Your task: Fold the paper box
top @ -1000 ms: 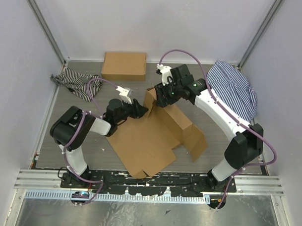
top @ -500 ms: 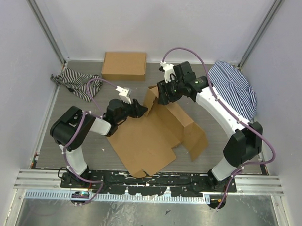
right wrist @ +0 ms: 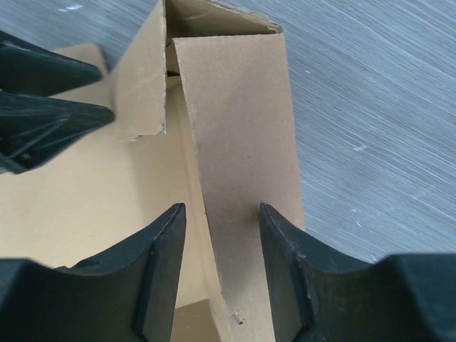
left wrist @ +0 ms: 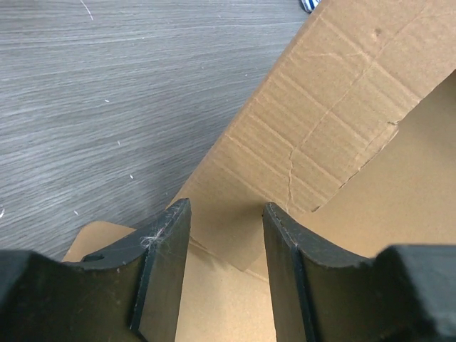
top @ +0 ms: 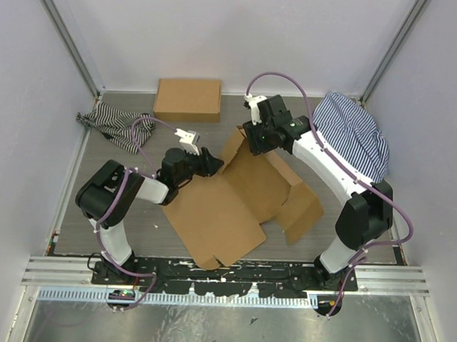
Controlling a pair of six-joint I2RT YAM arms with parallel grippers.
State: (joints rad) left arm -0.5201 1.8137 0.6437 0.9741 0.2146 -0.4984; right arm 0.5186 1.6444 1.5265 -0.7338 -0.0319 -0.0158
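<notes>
Paper box (top: pixel 227 205) lies at centre frame on the desk (top: pixel 155 236), mostly a flat sheet. One far flap stands raised at upper centre, with a tab turned in beside it. A panel at lower right lifts partly. Left hand (left wrist: pixel 226 214) is released, fingers apart, pointed at the raised flap. Right hand (right wrist: pixel 221 214) is likewise parted, straddling the long right wall from above; whether it touches is hard to tell. Judged early: the long right wall is also up; the lid is unfolded.
</notes>
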